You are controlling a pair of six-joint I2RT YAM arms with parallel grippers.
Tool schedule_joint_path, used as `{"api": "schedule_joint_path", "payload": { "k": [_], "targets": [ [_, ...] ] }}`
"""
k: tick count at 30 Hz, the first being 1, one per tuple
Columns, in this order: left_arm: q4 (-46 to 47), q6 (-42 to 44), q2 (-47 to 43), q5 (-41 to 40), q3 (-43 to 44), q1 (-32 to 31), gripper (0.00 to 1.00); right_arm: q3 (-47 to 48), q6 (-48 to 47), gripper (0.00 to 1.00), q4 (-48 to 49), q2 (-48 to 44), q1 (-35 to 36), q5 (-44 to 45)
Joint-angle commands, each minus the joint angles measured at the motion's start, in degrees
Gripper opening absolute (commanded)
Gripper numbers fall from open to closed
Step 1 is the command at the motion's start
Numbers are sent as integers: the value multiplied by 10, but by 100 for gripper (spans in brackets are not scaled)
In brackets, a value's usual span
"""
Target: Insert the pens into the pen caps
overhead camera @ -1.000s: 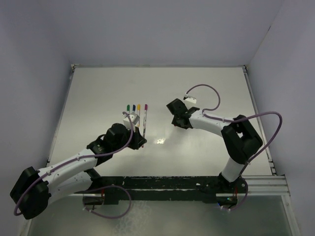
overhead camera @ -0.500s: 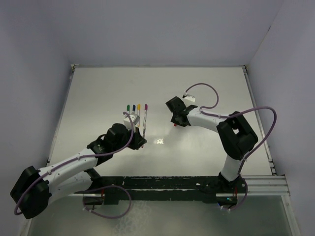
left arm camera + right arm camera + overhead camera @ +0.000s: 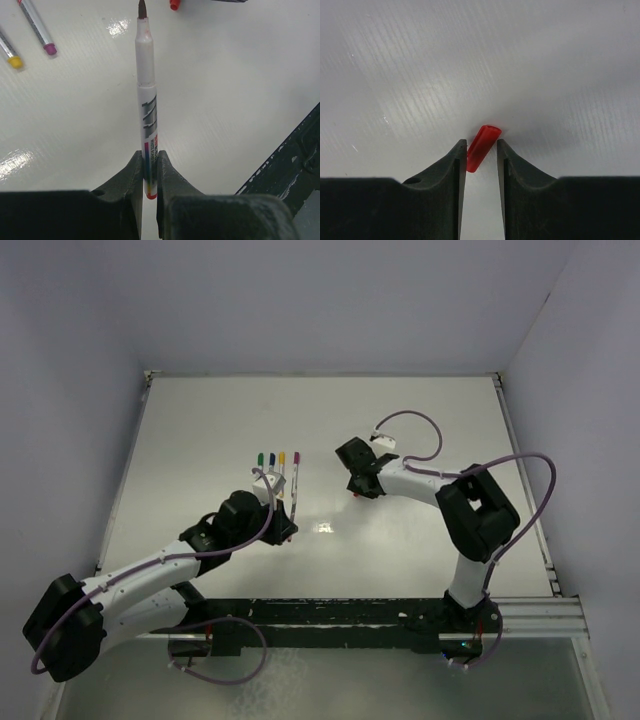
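Straddling the red cap [image 3: 482,147] on the table [image 3: 395,60], the right gripper [image 3: 481,143] stood with its jaws partly apart, one on each side and not yet clamped. In its wrist view the cap's near end touched the finger at 9 o'clock, and its long axis leaned toward 1 o'clock, far end just clear of the other finger. The left gripper [image 3: 149,159] was pinched tight on the rear of the red pen [image 3: 146,85]. Its bare nib pointed to 12 o'clock, with the cap just beyond at 1 o'clock.
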Motion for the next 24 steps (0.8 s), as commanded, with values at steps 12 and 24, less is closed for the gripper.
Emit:
{"api": "schedule_joint_path", "payload": {
  "k": [12,24],
  "targets": [
    [19,11,-2,8,26,1,0,4,17,28,-15,32,-5,-3],
    [17,13,-3,9,35,1,0,-1,12,34,-20,51,-13,-5]
  ]
}}
